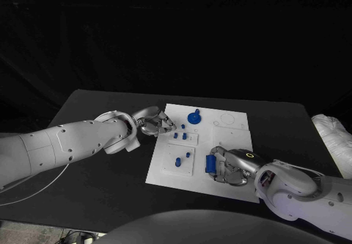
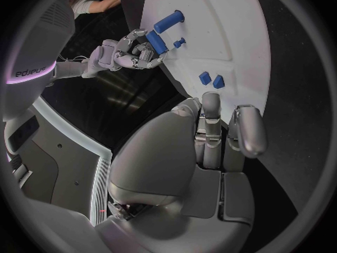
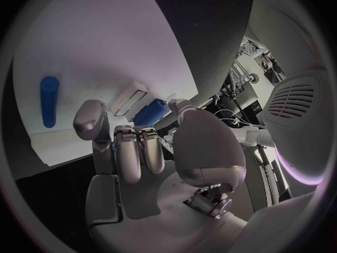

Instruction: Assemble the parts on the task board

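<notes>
Right now my right hand (image 1: pixel 233 165) is opening beside a blue cylindrical part (image 1: pixel 211 163) near the near edge of the task board (image 1: pixel 233 133) — fingers holding nothing. My left hand (image 1: pixel 152 122) hovers at the board's left edge, fingers apart, holding nothing.

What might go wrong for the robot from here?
The right hand is opening beside a blue peg near the board's near edge; if the hand bumps it, the peg may roll off onto the table. The left hand hangs at the board's left edge, close to two small blocks, and might nudge them.
</notes>
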Robot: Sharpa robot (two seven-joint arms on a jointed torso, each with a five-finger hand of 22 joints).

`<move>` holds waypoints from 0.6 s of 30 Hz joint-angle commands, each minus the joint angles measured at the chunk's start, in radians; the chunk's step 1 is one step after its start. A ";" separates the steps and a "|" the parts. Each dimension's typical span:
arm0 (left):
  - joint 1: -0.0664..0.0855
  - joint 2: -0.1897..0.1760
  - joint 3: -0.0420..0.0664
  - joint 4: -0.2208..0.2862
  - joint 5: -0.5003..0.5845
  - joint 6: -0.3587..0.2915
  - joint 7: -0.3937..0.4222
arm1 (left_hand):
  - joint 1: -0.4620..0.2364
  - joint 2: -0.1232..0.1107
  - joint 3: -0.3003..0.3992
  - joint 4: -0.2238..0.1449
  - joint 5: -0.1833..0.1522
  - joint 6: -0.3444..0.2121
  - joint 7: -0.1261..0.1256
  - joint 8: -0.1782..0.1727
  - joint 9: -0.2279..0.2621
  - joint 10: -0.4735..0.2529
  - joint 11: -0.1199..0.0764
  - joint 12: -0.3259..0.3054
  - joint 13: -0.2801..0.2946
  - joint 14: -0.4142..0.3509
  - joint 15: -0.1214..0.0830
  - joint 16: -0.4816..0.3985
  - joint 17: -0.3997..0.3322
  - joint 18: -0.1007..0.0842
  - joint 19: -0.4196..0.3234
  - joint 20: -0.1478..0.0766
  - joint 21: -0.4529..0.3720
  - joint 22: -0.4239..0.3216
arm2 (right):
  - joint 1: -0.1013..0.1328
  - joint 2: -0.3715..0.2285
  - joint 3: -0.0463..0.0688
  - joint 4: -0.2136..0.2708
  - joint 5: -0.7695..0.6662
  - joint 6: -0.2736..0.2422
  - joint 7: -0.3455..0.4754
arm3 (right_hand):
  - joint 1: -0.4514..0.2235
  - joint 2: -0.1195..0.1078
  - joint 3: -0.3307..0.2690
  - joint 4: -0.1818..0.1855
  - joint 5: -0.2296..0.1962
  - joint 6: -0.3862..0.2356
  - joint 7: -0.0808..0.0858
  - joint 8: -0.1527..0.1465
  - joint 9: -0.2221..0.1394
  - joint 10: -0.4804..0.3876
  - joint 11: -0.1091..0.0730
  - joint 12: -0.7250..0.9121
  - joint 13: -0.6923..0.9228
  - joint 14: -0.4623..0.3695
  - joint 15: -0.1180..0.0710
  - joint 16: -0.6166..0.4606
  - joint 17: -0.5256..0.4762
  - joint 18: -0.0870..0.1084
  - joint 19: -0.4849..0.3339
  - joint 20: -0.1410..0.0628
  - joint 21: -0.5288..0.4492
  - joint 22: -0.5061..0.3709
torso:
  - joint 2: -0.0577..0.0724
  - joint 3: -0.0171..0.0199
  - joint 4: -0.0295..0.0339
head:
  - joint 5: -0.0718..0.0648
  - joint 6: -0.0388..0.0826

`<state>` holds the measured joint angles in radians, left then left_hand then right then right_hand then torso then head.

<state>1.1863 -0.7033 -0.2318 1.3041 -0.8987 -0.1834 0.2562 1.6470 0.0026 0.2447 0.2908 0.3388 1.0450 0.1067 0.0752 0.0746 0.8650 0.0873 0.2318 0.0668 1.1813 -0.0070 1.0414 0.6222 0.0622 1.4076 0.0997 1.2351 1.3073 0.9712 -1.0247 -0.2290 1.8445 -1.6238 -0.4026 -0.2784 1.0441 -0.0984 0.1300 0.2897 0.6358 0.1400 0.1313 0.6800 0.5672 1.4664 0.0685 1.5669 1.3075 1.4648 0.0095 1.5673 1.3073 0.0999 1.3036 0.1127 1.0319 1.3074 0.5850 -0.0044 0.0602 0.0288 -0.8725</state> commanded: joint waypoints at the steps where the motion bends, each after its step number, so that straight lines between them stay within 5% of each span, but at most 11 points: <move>1: -0.001 0.003 0.001 0.001 -0.002 0.020 -0.003 | -0.003 -0.007 0.006 -0.001 0.005 0.002 0.006 0.004 0.001 0.007 0.000 -0.004 0.000 -0.006 0.000 -0.003 -0.001 0.010 -0.005 0.000 -0.002 0.168 | -0.002 -0.001 -0.001 0.004 -0.018 0.015 -0.013 | -0.015 0.001 -0.025 -0.001 -0.132 -0.027 0.046 -0.024 -0.036 0.104 0.013 0.004 0.263 0.106 0.009 0.003 0.263 0.012 0.001 0.009 -0.006 0.114 | 0.000 -0.0001 0.0003 | 0.000 0.000; 2: -0.001 0.002 0.001 0.001 -0.002 0.020 -0.004 | -0.003 -0.007 0.006 -0.001 0.005 0.002 0.006 0.004 0.001 0.007 0.000 -0.004 0.000 -0.006 0.000 -0.003 -0.001 0.010 -0.005 0.000 -0.002 0.168 | -0.003 -0.002 -0.001 0.004 -0.019 0.012 -0.013 | -0.016 -0.001 -0.035 0.000 -0.179 -0.038 0.047 -0.034 -0.050 0.104 0.014 0.004 0.263 0.106 0.009 0.003 0.263 0.012 0.000 0.010 -0.007 0.114 | 0.000 0.0001 0.0004 | 0.001 0.000; 4: -0.001 0.002 0.001 0.001 -0.002 0.021 -0.005 | -0.003 -0.007 0.006 -0.001 0.005 0.002 0.006 0.004 0.001 0.007 0.000 -0.004 0.000 -0.006 0.000 -0.003 -0.001 0.010 -0.005 0.000 -0.002 0.168 | -0.003 -0.003 -0.001 0.005 -0.020 0.005 -0.012 | -0.019 -0.018 -0.068 0.002 -0.296 -0.063 0.050 -0.106 -0.120 0.104 0.017 0.004 0.263 0.106 0.012 0.003 0.263 0.012 -0.001 0.013 -0.008 0.113 | 0.000 0.0003 0.0004 | 0.001 0.000; 9: -0.001 0.002 0.001 0.000 -0.002 0.023 -0.008 | -0.004 -0.008 0.008 -0.001 0.005 0.003 0.006 0.005 0.001 0.009 0.001 -0.004 0.000 -0.008 0.001 -0.004 -0.003 0.010 -0.005 0.001 -0.003 0.168 | -0.003 -0.008 -0.001 0.008 -0.021 -0.026 -0.007 | -0.010 -0.047 -0.117 0.008 -0.426 -0.069 0.052 -0.161 -0.196 0.104 0.019 0.004 0.263 0.106 0.014 0.003 0.263 0.013 0.001 0.016 -0.007 0.114 | 0.000 0.0003 -0.0002 | 0.003 0.000; 12: -0.001 0.002 0.001 0.001 -0.003 0.024 -0.010 | -0.004 -0.008 0.008 -0.001 0.005 0.003 0.006 0.005 0.001 0.009 0.001 -0.004 0.000 -0.008 0.001 -0.004 -0.003 0.010 -0.005 0.001 -0.003 0.168 | -0.004 -0.013 -0.001 0.012 -0.021 -0.056 0.000 | -0.006 -0.066 -0.132 0.008 -0.467 -0.070 0.050 -0.176 -0.220 0.104 0.018 0.004 0.263 0.106 0.013 0.003 0.263 0.013 0.002 0.016 -0.006 0.114 | 0.000 0.0002 0.0000 | 0.003 0.000; 18: -0.002 0.000 0.001 0.001 -0.003 0.026 -0.011 | -0.005 -0.008 0.009 -0.001 0.005 0.003 0.007 0.005 0.001 0.010 0.001 -0.004 0.000 -0.009 0.001 -0.005 -0.005 0.010 -0.006 0.001 -0.004 0.168 | -0.004 -0.025 -0.001 0.024 -0.022 -0.117 0.012 | 0.007 -0.075 -0.139 0.009 -0.480 -0.075 0.046 -0.198 -0.247 0.104 0.014 0.004 0.263 0.106 0.011 0.003 0.263 0.012 0.006 0.014 0.000 0.115 | 0.000 0.0009 -0.0004 | 0.004 0.000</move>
<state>1.1849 -0.7042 -0.2318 1.3034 -0.9004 -0.1744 0.2467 1.6470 0.0026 0.2472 0.2882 0.3388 1.0450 0.1067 0.0752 0.0744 0.8686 0.0909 0.2318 0.0667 1.1807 -0.0065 1.0414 0.6177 0.0622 1.4076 0.0997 1.2351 1.3073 0.9679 -1.0485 -0.2296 1.8641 -1.6307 -0.4615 -0.2806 1.0504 -0.1663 -0.0027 0.2968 0.1602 0.0713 0.1285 0.4854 0.3222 1.4669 0.0825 1.5669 1.3073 1.4665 0.0179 1.5673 1.3081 0.0998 1.3075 0.1237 1.0273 1.3081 0.5850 -0.0038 0.0598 0.0325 -0.8725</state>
